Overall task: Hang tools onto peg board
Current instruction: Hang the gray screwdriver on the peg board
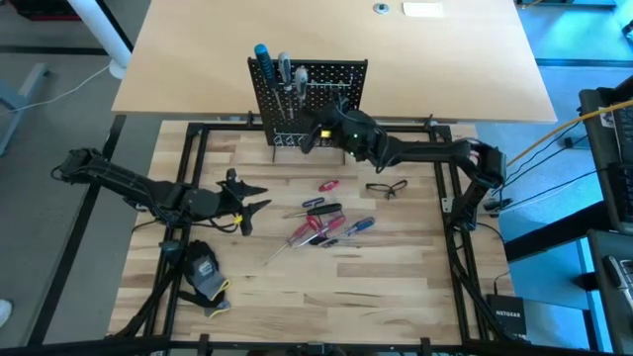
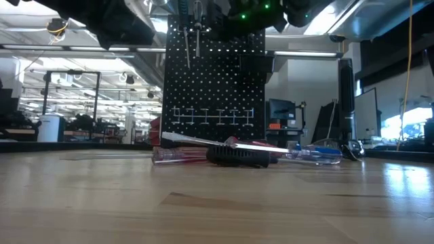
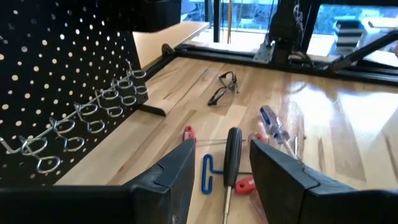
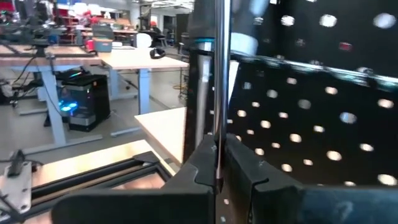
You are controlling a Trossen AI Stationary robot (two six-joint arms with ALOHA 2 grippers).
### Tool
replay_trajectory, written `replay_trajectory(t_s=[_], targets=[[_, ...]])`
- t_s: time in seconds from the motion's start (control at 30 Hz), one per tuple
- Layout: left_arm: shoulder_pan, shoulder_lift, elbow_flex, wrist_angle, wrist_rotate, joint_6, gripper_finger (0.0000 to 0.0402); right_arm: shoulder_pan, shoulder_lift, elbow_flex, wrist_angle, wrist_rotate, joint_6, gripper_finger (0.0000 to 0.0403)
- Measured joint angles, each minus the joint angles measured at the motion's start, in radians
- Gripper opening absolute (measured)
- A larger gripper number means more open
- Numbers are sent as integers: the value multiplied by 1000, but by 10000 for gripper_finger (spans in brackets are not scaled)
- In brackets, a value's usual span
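The peg board [image 1: 309, 99] stands upright at the far middle of the work table, and a few tools [image 1: 273, 65] hang at its upper left. My right gripper [image 1: 318, 133] is right at the board's face, shut on a slim screwdriver shaft [image 4: 219, 93]. Loose tools [image 1: 321, 222] lie flat on the table's middle: a black-handled screwdriver [image 3: 233, 149], a blue T-shaped key [image 3: 207, 174], red-handled ones [image 2: 180, 154] and a blue one [image 3: 273, 124]. My left gripper [image 1: 259, 198] hovers open just left of that pile, pointing at it, with nothing between its fingers [image 3: 177, 177]. My right gripper pinches the screwdriver's thin metal shaft [image 4: 219, 134] between its two fingers. The fingers come at it level and lie across it. The shaft stands upright close in front of the peg board [image 4: 323, 99]. The gripper hides its lower end.
Safety glasses [image 1: 388, 187] lie right of the tool pile. A black-and-yellow glove [image 1: 203, 272] lies near the front left. Black frame rails [image 1: 188, 178] border the work area. A row of wire hooks [image 3: 93, 115] juts from the board's lower part.
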Motion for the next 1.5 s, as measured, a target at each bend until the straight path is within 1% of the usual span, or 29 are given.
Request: replay_trajectory(t_s=[0.07, 0.4, 0.47, 0.63, 0.87, 1.1, 1.27, 1.5], targets=[[0, 0, 0, 5, 0, 0, 143, -14, 0, 0, -5, -18, 19, 14], [0, 0, 0, 20, 0, 6, 143, -24, 19, 1, 6, -31, 42, 13], [0, 0, 0, 22, 1, 6, 143, -24, 35, 1, 43, -30, 45, 13], [0, 0, 0, 21, 1, 8, 143, -24, 56, 1, 58, 21, 45, 16], [0, 0, 0, 21, 1, 9, 143, -46, 84, 5, 104, 12, 76, 18], [0, 0, 0, 20, 1, 9, 143, -57, 114, 52, 78, -9, 90, 18], [0, 0, 0, 17, 1, 9, 143, -66, 113, 79, 37, 7, 87, 18], [0, 0, 0, 17, 1, 9, 143, -77, 113, 80, -25, 14, 90, 19]])
